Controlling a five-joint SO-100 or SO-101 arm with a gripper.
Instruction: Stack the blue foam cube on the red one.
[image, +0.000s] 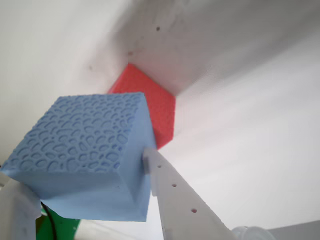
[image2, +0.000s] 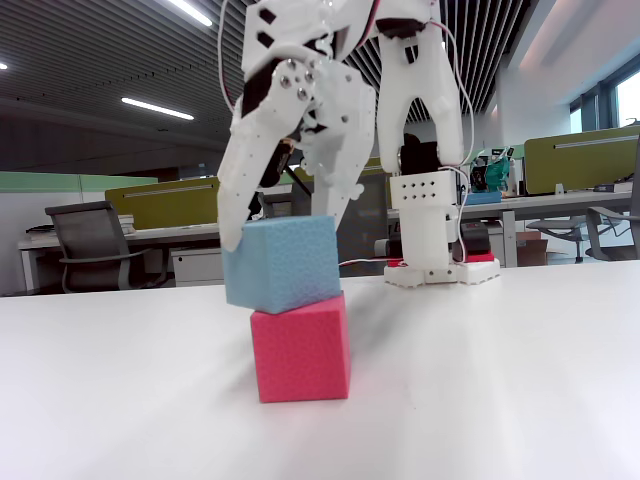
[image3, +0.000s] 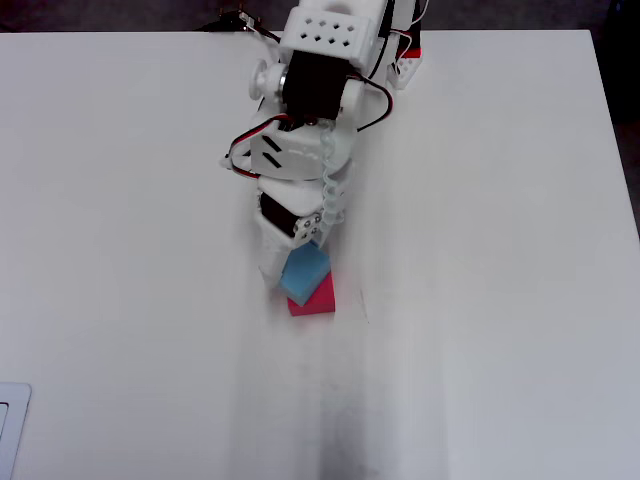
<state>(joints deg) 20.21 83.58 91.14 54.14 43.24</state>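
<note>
The blue foam cube (image2: 285, 265) rests tilted on top of the red one (image2: 300, 345), shifted a little left of it in the fixed view. My gripper (image2: 290, 235) is shut on the blue cube, one white finger on each side. The wrist view has the blue cube (image: 85, 135) filling the lower left between the fingers (image: 170, 195), with the red cube (image: 155, 105) partly hidden behind it. From overhead, the blue cube (image3: 305, 270) covers most of the red cube (image3: 315, 300) just below my gripper (image3: 297, 262).
The white table (image3: 480, 300) carries the arm's base (image2: 440, 265) at its far side. A pale flat object (image3: 8, 430) lies at the overhead view's lower left edge. The table's right edge (image3: 612, 150) borders dark floor. Office desks and chairs stand behind.
</note>
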